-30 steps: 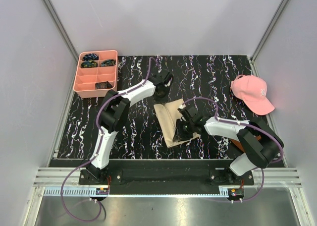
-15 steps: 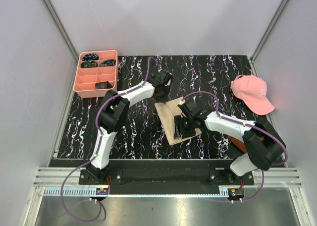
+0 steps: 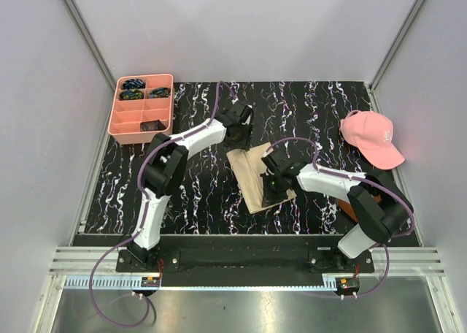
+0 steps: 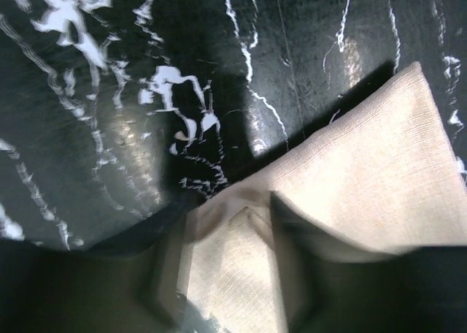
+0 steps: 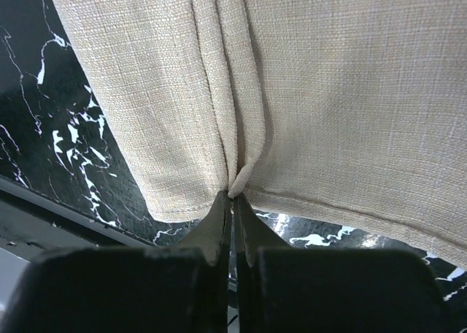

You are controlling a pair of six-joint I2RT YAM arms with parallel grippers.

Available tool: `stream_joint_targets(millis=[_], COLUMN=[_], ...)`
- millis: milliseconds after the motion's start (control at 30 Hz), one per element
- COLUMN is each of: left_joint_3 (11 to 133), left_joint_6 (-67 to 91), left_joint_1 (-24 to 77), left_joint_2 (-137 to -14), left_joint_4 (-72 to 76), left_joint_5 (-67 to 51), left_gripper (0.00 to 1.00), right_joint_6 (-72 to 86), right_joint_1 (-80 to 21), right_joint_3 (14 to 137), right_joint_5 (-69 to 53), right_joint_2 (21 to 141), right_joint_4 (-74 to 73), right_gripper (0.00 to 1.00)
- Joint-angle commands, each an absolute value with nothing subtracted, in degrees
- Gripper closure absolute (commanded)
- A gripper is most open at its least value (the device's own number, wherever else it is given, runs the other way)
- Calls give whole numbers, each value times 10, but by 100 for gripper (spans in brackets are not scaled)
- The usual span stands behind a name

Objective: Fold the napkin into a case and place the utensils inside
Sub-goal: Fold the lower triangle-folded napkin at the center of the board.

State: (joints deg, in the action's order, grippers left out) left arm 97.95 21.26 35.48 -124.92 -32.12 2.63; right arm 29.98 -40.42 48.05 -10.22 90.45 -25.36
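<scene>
The beige napkin lies partly folded mid-table, with a lengthwise crease showing in the right wrist view. My right gripper is at its near edge. There, in the right wrist view, that gripper is shut, and its tips pinch a small pucker of the napkin's hem. My left gripper hovers at the far edge. In the blurred left wrist view its fingers stand apart, and a puckered bit of the napkin's edge lies loose between them. The utensils are out of view.
A pink compartment tray with small dark blue-green items stands at the far left. A pink cap lies at the right edge. A brown piece shows under my right arm. Grey walls close in the sides and back.
My left gripper has opened and let go of the napkin's far edge. My right gripper has shut on the near hem, and the napkin has shifted slightly.
</scene>
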Motion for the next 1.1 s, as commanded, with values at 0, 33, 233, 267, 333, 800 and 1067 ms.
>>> stream_joint_targets(millis=[0, 33, 233, 267, 333, 800, 1067], left_joint_3=[973, 955, 812, 790, 732, 590, 575], left_joint_6=[227, 232, 286, 306, 325, 403, 431], left_joint_1=[363, 366, 375, 379, 391, 511, 539], left_joint_2=[-1125, -1106, -980, -965, -949, -891, -885], left_joint_4=[-319, -318, -276, -257, -237, -126, -122], left_joint_5=[111, 121, 59, 35, -23, -5, 31], left_gripper=[24, 20, 36, 42, 42, 54, 35], right_joint_6=[330, 345, 373, 375, 384, 365, 312], right_joint_1=[-403, -403, -403, -403, -402, -366, -307], right_joint_3=[446, 440, 421, 420, 417, 433, 461], right_joint_5=[-79, -90, -87, -88, -86, -108, -160], right_joint_2=[910, 905, 885, 877, 866, 796, 803], right_joint_4=[-215, -208, -191, -191, -190, -224, -229], right_gripper=[100, 100, 100, 100, 98, 55, 49])
